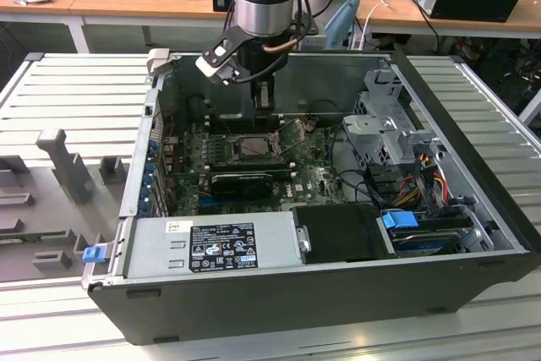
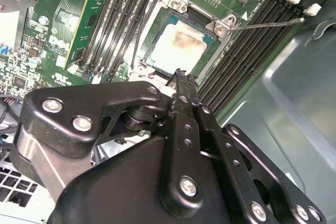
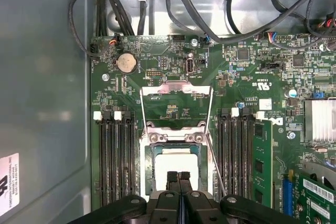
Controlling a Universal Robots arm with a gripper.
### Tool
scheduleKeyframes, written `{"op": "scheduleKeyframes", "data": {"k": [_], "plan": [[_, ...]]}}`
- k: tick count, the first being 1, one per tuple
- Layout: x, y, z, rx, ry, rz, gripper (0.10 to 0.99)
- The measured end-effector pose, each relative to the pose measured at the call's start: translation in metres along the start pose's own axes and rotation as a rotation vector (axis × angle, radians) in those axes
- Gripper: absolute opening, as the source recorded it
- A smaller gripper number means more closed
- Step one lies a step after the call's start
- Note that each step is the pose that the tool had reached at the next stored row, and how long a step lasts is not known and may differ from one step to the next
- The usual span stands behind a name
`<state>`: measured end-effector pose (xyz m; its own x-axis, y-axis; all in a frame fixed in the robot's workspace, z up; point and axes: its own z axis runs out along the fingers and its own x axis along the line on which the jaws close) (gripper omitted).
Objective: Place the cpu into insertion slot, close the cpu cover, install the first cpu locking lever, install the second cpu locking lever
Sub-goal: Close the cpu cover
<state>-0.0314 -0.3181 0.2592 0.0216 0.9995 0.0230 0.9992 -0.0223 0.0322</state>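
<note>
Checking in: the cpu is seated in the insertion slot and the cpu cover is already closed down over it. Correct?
Not quite. The cpu cover is open, swung back away from the insertion slot; the first wrist view shows bare board through its window. The cpu is indeed seated in the slot.

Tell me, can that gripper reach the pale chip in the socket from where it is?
Probably yes: the gripper hangs just over the cpu, with nothing between them. The thin metal lever sticks out well to the side.
</note>
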Motion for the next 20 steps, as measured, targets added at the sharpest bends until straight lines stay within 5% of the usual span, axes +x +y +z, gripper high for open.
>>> {"op": "scheduleKeyframes", "data": {"k": [6, 12, 20], "plan": [[0.0009, 0.0007, -0.0105, 0.0, 0.0001, 0.0, 0.106], [0.002, 0.0255, -0.0098, 0.0, 0.0002, -0.007, 0.106], [0.0026, 0.0488, -0.005, 0.002, 0.0021, -0.069, 0.106]]}}
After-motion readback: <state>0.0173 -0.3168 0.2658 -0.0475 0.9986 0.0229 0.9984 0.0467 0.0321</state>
